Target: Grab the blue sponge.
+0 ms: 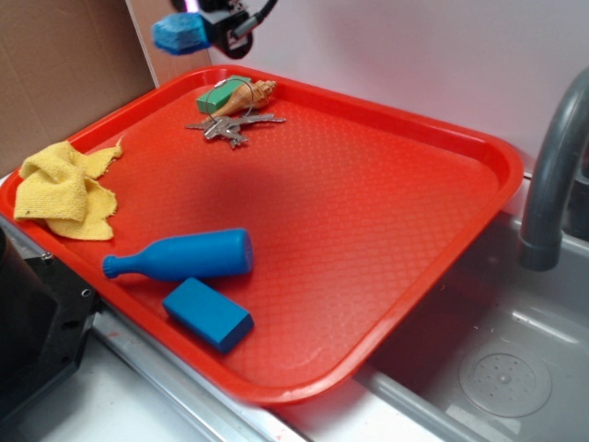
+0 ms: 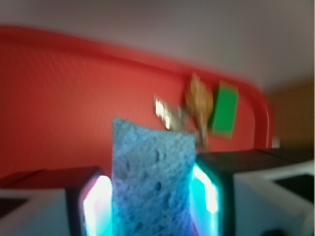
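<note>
Filling the bottom of the wrist view, the blue sponge [image 2: 150, 177] is sitting squeezed between the two lit fingers [image 2: 96, 209] of the gripper [image 2: 150, 206], which is pinching it from both sides so that its upper end is sticking out past the fingertips. In the exterior view the gripper [image 1: 207, 26] is holding the sponge [image 1: 180, 35] well above the far corner of the red tray [image 1: 479, 147], clear of the surface, so I judge the grab to be essentially done; what is left, at most, is keeping the hold steady, and nothing in the pictures is suggesting it is slipping. The sponge is showing a pale blue, rough, pitted face with small holes, a roughly rectangular outline and a slightly uneven top edge; any darker layer on one face is not readable here, since the wrist picture is blurring. On the tray below the gripper, near its far rim, a green block [image 1: 217, 98], a shell [image 1: 247, 94] and a bunch of keys [image 1: 232, 125] are lying together. A yellow cloth [image 1: 63, 191] is draping over the tray's left edge, while a blue pin [image 1: 179, 256] and a smooth blue block [image 1: 208, 314] are resting near its front edge, untouched.
</note>
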Robot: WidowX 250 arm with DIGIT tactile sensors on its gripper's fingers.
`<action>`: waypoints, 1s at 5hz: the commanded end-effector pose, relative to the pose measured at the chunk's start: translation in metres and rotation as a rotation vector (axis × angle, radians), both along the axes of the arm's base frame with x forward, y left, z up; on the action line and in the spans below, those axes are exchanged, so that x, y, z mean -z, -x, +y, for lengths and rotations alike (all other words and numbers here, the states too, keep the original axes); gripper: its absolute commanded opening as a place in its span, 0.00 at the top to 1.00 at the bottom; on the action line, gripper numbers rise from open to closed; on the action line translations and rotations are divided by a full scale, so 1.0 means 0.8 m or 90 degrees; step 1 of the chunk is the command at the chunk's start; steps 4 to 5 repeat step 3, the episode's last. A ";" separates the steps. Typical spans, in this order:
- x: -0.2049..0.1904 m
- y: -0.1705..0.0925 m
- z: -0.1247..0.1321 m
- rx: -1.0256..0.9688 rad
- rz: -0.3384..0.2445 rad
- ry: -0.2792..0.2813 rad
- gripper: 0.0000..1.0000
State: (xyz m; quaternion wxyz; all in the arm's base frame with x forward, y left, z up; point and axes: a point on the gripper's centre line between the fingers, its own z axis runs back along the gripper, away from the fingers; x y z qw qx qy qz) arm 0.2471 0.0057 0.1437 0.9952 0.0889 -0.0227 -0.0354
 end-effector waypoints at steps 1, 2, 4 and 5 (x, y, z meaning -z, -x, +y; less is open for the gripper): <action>-0.056 0.009 -0.016 -0.323 -0.081 0.010 1.00; -0.064 0.016 -0.022 -0.484 -0.091 0.035 1.00; -0.056 0.009 -0.022 -0.500 -0.085 0.011 1.00; -0.056 0.009 -0.022 -0.500 -0.085 0.011 1.00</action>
